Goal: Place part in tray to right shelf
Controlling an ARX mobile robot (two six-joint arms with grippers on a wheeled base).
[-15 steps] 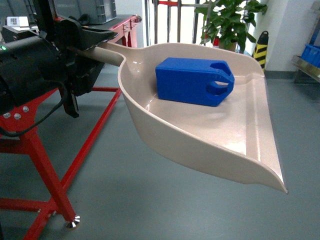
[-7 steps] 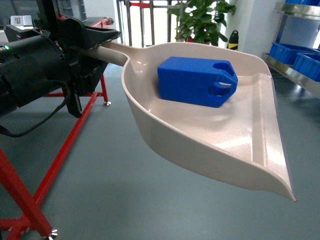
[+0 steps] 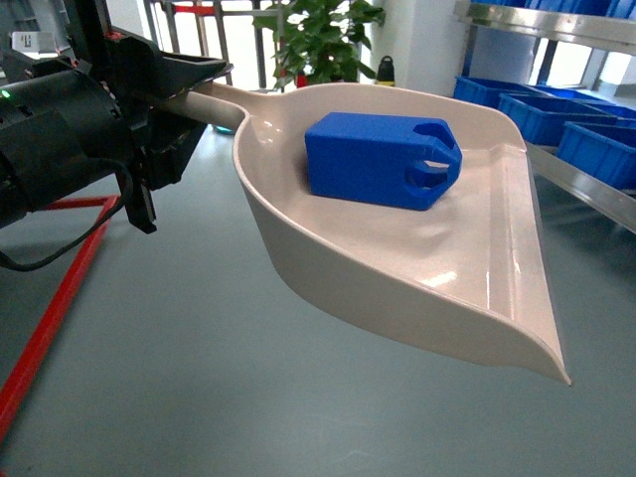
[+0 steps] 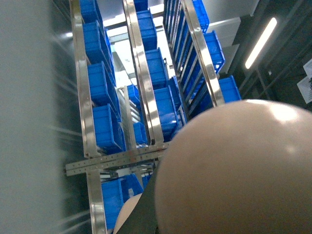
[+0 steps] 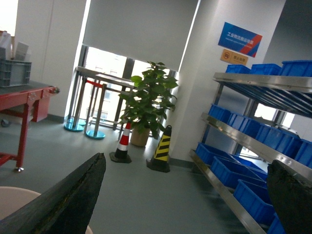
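Note:
The beige tray point(image 3: 467, 288) hangs in the air across the head view, held level by its long handle. My left gripper point(image 3: 187, 94) is shut on that handle at the upper left. The blue part point(image 3: 383, 159) lies on its side in the deep end of the tray, its notched lug pointing right. In the left wrist view the tray's rounded underside point(image 4: 234, 170) fills the lower right. The right shelf point(image 3: 586, 189) shows at the far right with its steel rail and blue crates point(image 3: 537, 114). My right gripper point(image 5: 180, 200) is open with nothing between its fingers.
A potted plant point(image 3: 318, 40) and striped cones point(image 5: 163, 148) stand by the window, next to a steel railing point(image 5: 92, 105). A red-legged frame point(image 3: 45, 308) sits at the left. The shelf's tiers point(image 5: 243, 141) hold rows of blue crates. Grey floor lies below the tray.
The head view has swung right: the red frame slid off to the left and the shelf with blue crates came in at the right. Tray and part stay steady in the left gripper.

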